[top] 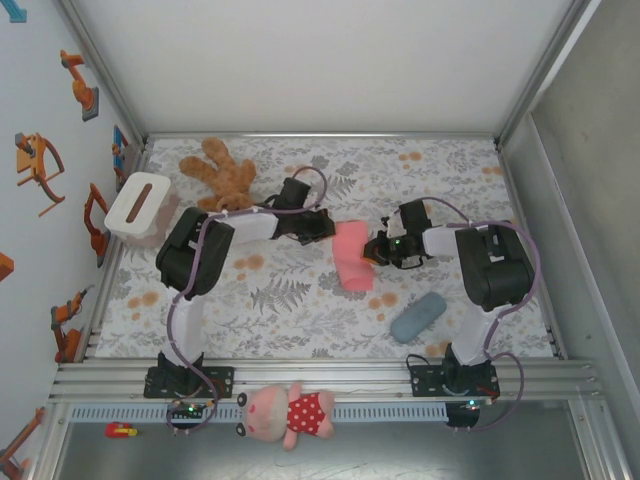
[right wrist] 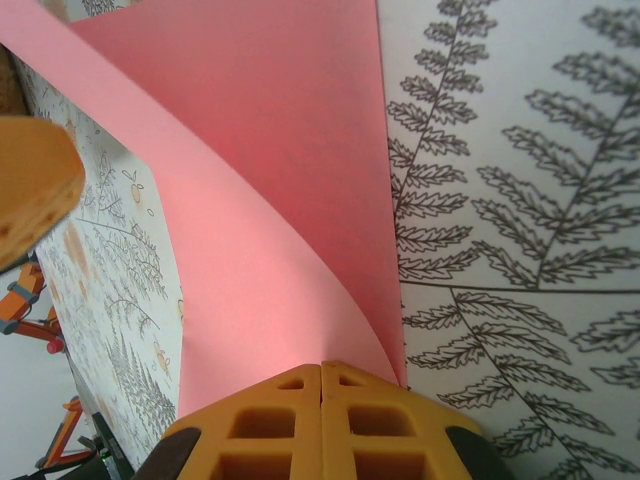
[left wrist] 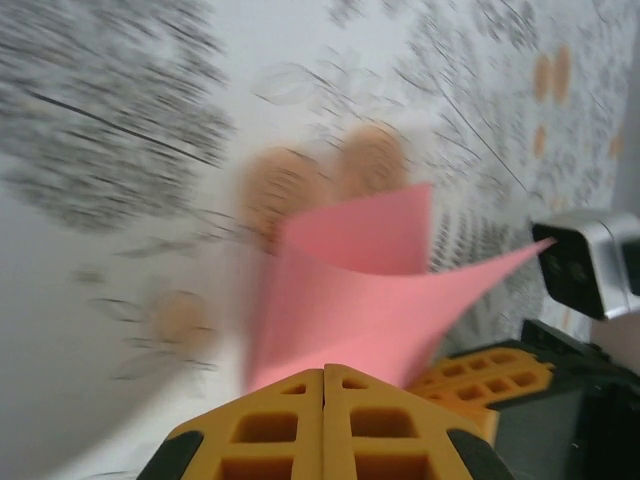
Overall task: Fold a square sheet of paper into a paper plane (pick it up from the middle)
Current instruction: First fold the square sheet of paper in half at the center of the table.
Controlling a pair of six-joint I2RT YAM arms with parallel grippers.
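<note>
Running near-to-far, curled pink paper (top: 351, 257)

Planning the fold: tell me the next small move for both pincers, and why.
Probably lower the salmon-pink square sheet of paper onto the fern-patterned table: the left pincer is shut beside it, the right pincer pinches it, and it curls loosely between them.
</note>
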